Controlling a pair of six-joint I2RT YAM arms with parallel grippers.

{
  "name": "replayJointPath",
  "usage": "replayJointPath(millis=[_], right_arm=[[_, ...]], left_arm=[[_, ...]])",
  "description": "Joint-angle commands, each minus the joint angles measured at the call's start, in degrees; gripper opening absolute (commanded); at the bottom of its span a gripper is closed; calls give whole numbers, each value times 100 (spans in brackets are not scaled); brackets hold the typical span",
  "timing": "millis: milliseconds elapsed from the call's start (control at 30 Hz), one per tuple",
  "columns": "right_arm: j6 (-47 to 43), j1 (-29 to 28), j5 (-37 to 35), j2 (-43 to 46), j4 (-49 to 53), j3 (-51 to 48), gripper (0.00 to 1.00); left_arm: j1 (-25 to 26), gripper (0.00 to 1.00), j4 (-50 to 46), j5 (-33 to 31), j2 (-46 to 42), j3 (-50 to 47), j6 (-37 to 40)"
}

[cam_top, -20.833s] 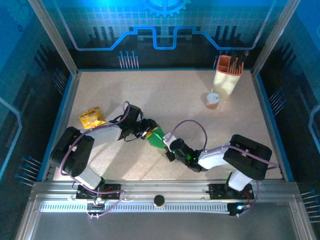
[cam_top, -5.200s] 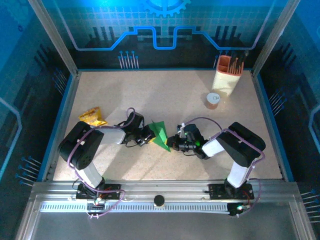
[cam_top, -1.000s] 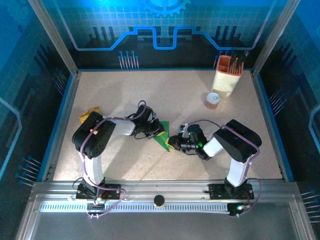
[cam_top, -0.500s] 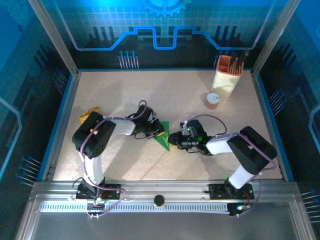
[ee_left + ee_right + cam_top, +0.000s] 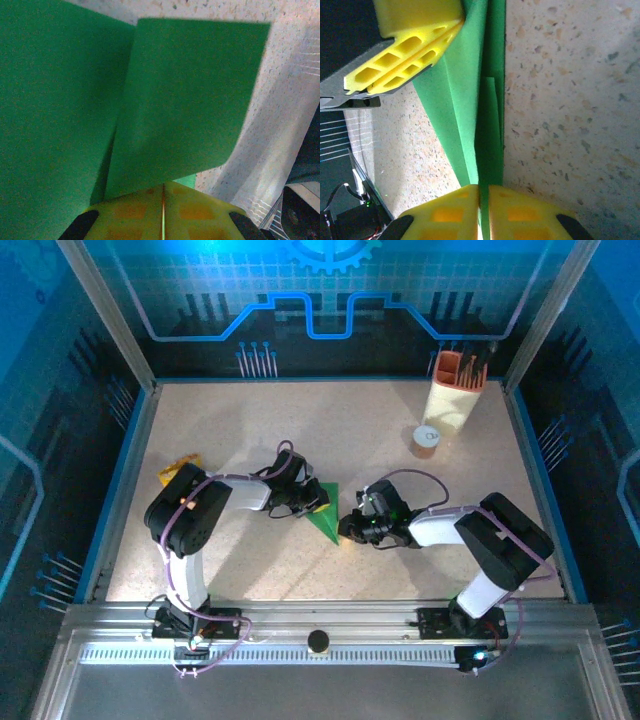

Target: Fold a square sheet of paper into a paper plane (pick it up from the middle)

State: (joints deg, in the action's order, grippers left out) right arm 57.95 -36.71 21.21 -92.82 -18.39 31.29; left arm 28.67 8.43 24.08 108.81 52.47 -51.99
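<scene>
Mid-fold. Paper [image 5: 324, 516], now pointed triangle, lies mid-table [image 5: 300, 430]. Left hand [image 5: 163, 200] pinched shut on one edge, right hand [image 5: 480, 197] slightly open around creased edge opposite. Next, likely: flatten crease, layers aligned.

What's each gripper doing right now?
Left gripper: closed, pinching the green paper.
Right gripper: slightly open, around the same green paper.

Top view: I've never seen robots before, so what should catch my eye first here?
The bright green paper, folded to a point, stands out mid-table, pinched on one side by the left gripper, with the right gripper slightly open around the other. Next come the tall orange-and-cream holder and the small orange cup at the far right.
</scene>
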Motion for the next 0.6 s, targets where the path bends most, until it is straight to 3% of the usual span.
replayJointPath(millis=[0, 233, 400, 567], right_arm=[[-88, -128, -10, -56, 266, 0, 15], [-165, -135, -210, 3, 774, 186, 15], [-229, -87, -60, 263, 659, 182, 25], [-320, -94, 35, 191, 768, 286, 25]], left_arm=[[42, 10, -398, -118, 232, -103, 56], [42, 10, -353, -107, 245, -124, 30], [47, 10, -343, -101, 232, -116, 19], [51, 10, -349, -97, 258, -101, 20]])
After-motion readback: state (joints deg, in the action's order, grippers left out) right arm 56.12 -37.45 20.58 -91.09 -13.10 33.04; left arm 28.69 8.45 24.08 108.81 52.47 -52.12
